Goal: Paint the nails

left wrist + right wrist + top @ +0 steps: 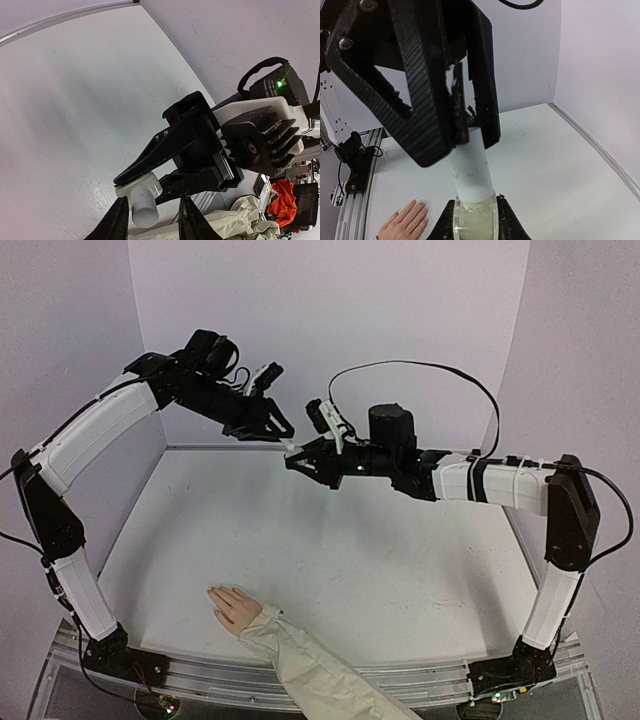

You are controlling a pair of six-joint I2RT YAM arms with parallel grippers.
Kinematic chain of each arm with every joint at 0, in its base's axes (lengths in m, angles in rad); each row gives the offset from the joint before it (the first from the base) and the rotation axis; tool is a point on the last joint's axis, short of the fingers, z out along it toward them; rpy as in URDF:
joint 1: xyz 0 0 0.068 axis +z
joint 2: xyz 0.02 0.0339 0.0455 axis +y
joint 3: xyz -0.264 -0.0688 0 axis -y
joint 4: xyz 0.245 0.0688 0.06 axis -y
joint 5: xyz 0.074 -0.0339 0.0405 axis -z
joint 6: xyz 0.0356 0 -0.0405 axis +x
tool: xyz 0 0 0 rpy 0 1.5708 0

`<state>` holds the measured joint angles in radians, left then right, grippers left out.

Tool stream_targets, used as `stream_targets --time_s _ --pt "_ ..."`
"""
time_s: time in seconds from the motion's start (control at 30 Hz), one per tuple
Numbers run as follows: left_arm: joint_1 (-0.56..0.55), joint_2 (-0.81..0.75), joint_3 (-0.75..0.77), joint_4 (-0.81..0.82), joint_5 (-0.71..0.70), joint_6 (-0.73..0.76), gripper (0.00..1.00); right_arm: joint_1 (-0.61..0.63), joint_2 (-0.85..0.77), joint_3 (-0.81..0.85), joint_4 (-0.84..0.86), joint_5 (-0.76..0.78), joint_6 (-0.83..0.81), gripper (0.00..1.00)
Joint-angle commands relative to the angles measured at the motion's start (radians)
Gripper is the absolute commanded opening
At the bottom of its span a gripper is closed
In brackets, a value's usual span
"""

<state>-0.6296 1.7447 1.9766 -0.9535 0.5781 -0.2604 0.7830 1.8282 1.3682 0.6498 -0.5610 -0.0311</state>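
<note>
Both arms are raised over the back of the table. My right gripper (476, 202) is shut on the clear glass body of a small bottle (474, 222) of pale liquid. The bottle's white cap (470, 167) points at my left gripper (153, 197), whose two fingers sit open on either side of the cap's end. In the top view the two grippers meet tip to tip, left gripper (286, 430) and right gripper (300, 458). The pale pink hand (235, 607) lies flat near the front edge, and its nails (421, 203) show small at the fingertips, far below both grippers.
A cream fabric sleeve (310, 665) runs from the hand off the front edge of the white table (380, 550). Lilac walls (330, 320) close in the back and sides. An aluminium rail (200, 672) with the arm bases lines the front.
</note>
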Motion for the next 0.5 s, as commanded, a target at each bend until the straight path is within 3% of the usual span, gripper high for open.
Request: stream_targets --time_s 0.0,0.47 --pt "-0.002 0.001 0.051 -0.01 -0.013 0.021 0.35 -0.001 -0.007 0.054 0.05 -0.023 -0.01 0.0" --pt "-0.015 0.013 0.076 -0.032 -0.033 0.033 0.22 -0.001 -0.012 0.052 0.051 -0.031 -0.006 0.0"
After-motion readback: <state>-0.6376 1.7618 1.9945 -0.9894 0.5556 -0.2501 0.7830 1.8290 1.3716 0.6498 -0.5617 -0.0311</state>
